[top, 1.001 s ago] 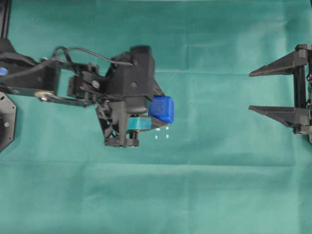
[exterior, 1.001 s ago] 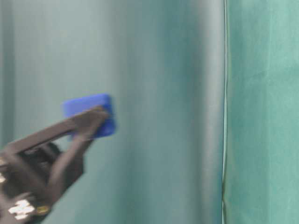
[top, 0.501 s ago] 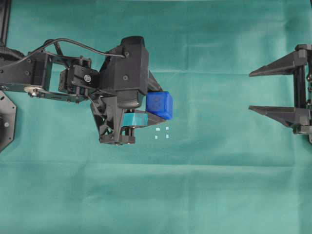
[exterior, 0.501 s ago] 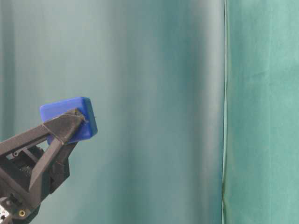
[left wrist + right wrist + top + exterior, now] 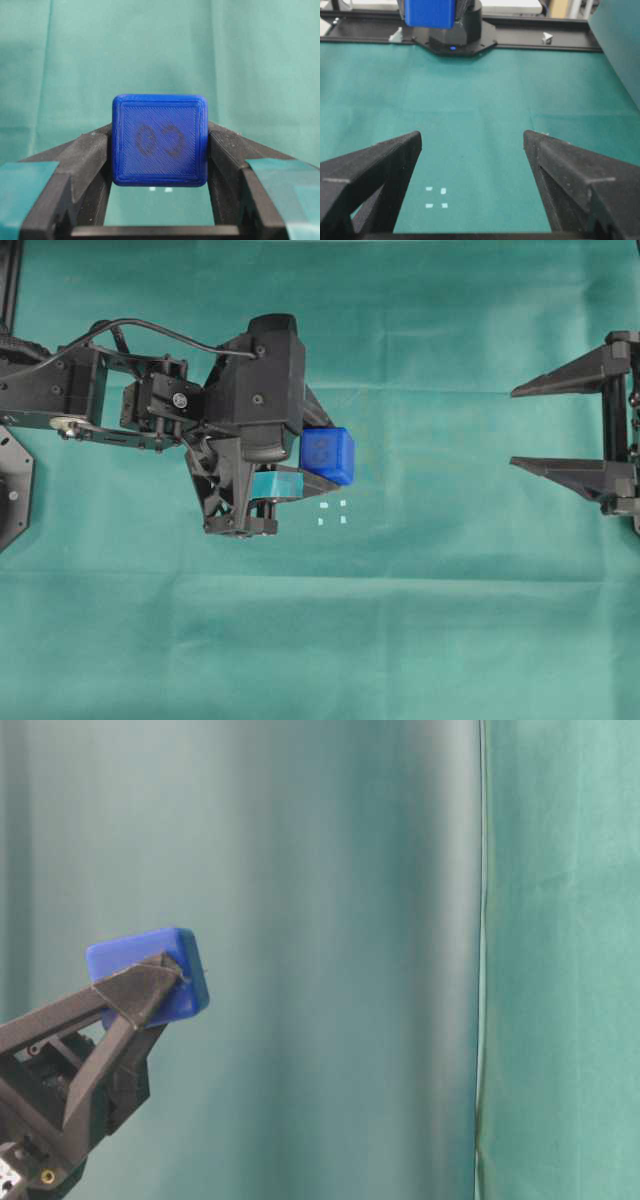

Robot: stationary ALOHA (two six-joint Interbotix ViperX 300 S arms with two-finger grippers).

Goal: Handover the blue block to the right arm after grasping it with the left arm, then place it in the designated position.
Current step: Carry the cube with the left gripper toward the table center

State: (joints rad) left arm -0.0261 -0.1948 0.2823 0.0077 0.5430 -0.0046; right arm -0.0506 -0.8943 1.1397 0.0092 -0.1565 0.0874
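The green cloth-covered table (image 5: pixel 450 640) fills the overhead view, with the black left arm (image 5: pixel 150 410) reaching in from the left edge to the frame's centre-left and the black right arm's all-black two-finger gripper (image 5: pixel 515 428) at the right edge, jaws spread wide with nothing between them. The left arm's teal-banded two-finger gripper (image 5: pixel 318 462) pinches the small bright blue rounded cube (image 5: pixel 328 455) between its fingertips, lifted clear of the cloth. Four tiny white corner marks (image 5: pixel 332 513) lie on the cloth just below and right of the cube in the overhead view.
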